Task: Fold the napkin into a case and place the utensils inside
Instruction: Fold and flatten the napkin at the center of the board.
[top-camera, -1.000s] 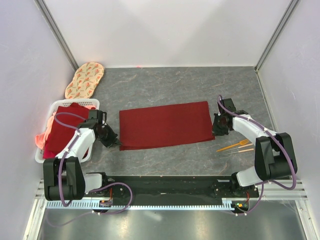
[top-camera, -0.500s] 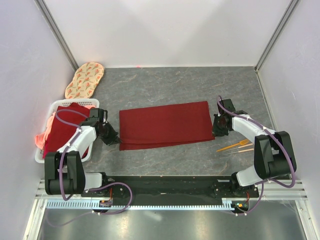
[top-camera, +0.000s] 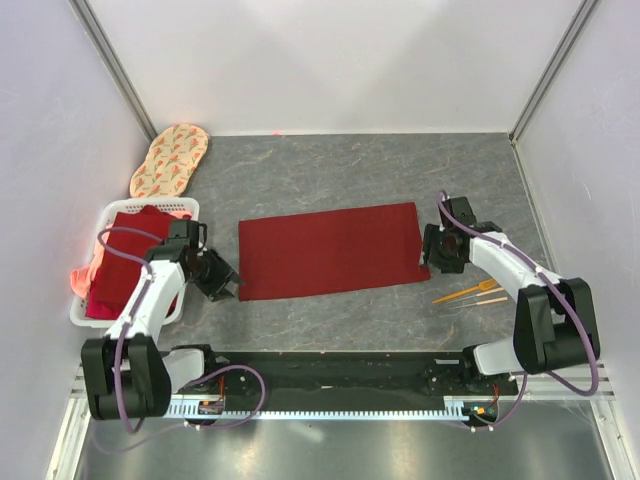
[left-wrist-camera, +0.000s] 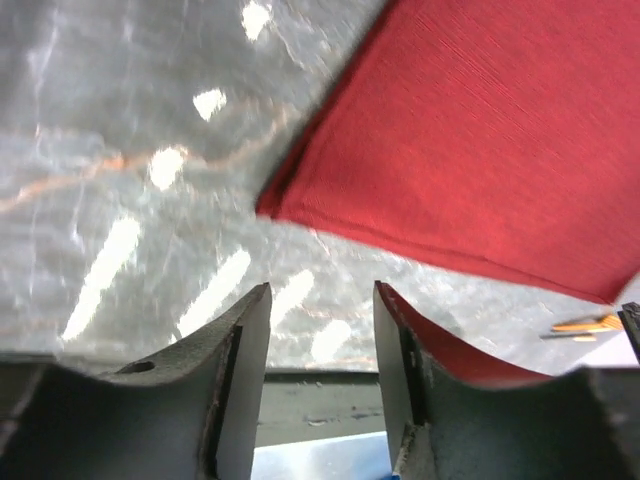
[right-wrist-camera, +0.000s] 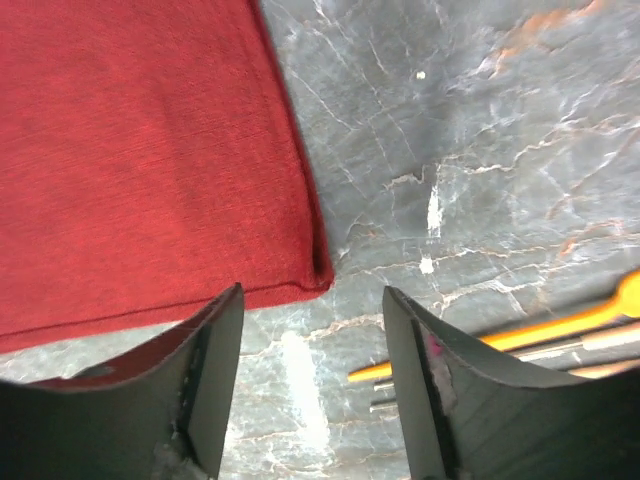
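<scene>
left claw (left-wrist-camera: 320, 295): jaws parted with nothing between them. I have it hanging just off the near left corner of the napkin (top-camera: 328, 250), clear of the cloth.
right claw (right-wrist-camera: 312, 295): also parted and empty, poised just off the near right corner, not touching it.
napkin position: flat in the middle of the tabletop (top-camera: 330, 170), a long dark red rectangle lying crosswise between my two claws.
napkin layers: both wrist views show what looks like a doubled edge along the near side, so I judge it folded in half once.
utensils (top-camera: 472, 293): lying together on the bare tabletop to the right of the napkin, beside the right arm and apart from the cloth.
done so far: by my reading, the first fold only.
left to do: the cloth is too long and open to count as the case. I expect more folds to form a pocket, then each utensil picked up and slid in.
off to the side: a white basket (top-camera: 84, 316) of red and pink cloths at the left, and an oval patterned mat (top-camera: 168, 158) behind it.
</scene>
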